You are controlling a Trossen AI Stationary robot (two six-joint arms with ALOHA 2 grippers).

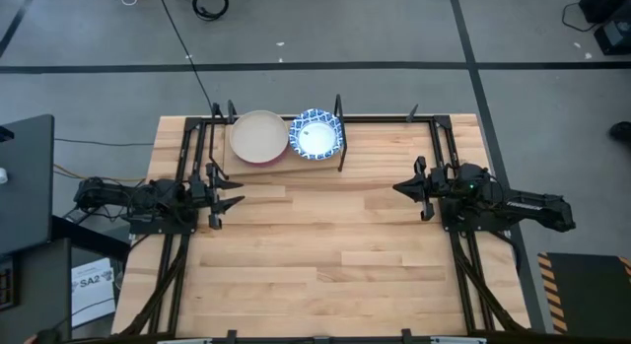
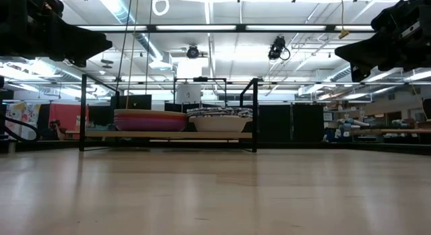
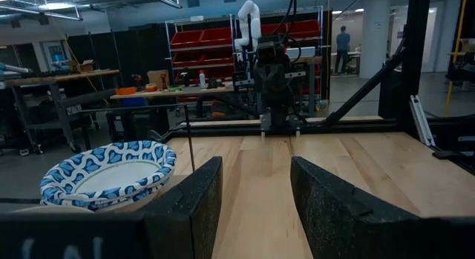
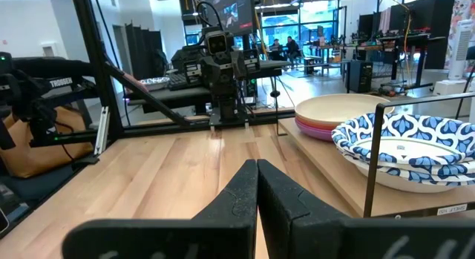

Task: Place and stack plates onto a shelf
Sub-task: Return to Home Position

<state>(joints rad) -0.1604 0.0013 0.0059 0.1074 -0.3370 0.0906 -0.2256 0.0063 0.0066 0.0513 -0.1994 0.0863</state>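
Two stacks of plates rest on the shelf (image 1: 284, 163) at the table's far edge. The left stack (image 1: 258, 136) has a beige plate on top, with magenta and other plain ones under it (image 2: 149, 120). The right stack (image 1: 315, 134) is blue-and-white patterned (image 2: 219, 119). My left gripper (image 1: 233, 193) hovers open over the table's left side, touching nothing. My right gripper (image 1: 399, 189) hovers shut over the right side, empty. Each wrist view shows the stacks: the patterned stack (image 3: 107, 174), the beige-topped stack (image 4: 338, 112) and the patterned stack (image 4: 412, 146).
The shelf's black upright posts (image 1: 341, 137) and the black frame rails (image 1: 187, 147) stand around the far part of the table. Bare wooden table top (image 1: 325, 245) spreads between and in front of both arms. People stand far off in the room (image 3: 342, 44).
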